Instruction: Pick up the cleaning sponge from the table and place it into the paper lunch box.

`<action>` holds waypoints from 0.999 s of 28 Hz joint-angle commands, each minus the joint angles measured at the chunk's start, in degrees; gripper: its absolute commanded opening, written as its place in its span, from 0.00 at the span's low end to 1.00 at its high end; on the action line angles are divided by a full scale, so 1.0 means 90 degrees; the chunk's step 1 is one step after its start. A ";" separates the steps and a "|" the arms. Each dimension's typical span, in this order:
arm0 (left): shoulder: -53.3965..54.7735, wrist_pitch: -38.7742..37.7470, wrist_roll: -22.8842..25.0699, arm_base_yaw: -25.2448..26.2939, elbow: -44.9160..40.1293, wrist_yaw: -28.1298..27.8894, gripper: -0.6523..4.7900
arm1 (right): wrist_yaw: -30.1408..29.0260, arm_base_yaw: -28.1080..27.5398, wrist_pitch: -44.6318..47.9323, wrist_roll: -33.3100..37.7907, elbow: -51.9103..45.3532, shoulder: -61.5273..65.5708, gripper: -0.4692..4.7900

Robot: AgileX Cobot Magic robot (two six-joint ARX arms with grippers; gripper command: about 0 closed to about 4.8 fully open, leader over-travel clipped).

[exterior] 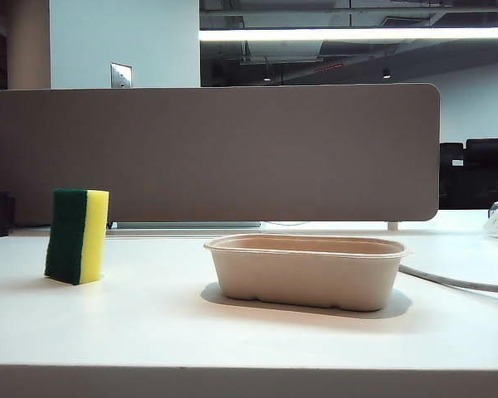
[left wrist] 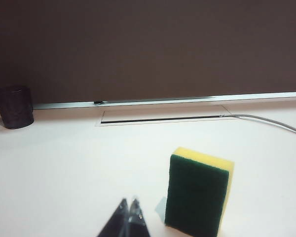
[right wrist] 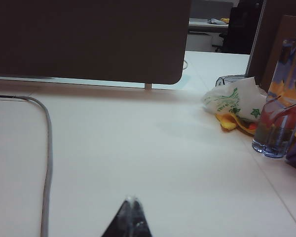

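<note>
Sponge stands on edge on the tabletop, green scouring face and yellow foam both toward the exterior camera, well left of the box. The box sits empty near the middle, with clear tabletop between the two.

Nothing is grasped yet, so the task looks to be at its very start: the approach to the sponge has not begun. Neither arm shows in the exterior view. The left tool has its tips pressed together and holds nothing; in its wrist view the sponge stands just beyond and to one side of the tips. The right tool is likewise pinched shut and empty (its camera sees only a cable, a plastic bag and a bottle, neither sponge nor box).

The left tool is the natural one for the pick. It must first spread wide, then straddle the sponge across its thin dimension without tipping it, close, and carry it over the rim.
</note>
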 commanded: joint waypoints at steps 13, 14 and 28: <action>0.0002 0.0075 0.0012 0.0000 0.0007 0.0024 0.11 | 0.0185 0.0376 0.0085 -0.0012 0.0005 -0.0002 0.08; 0.0002 0.0075 0.0010 0.0000 0.0007 0.0024 0.11 | 0.0291 0.0590 0.0085 -0.0012 0.0005 -0.0002 0.08; 0.0002 0.0075 0.0010 0.0002 0.0007 0.0024 0.11 | 0.0559 0.4002 0.0092 -0.0012 0.0005 0.0163 0.08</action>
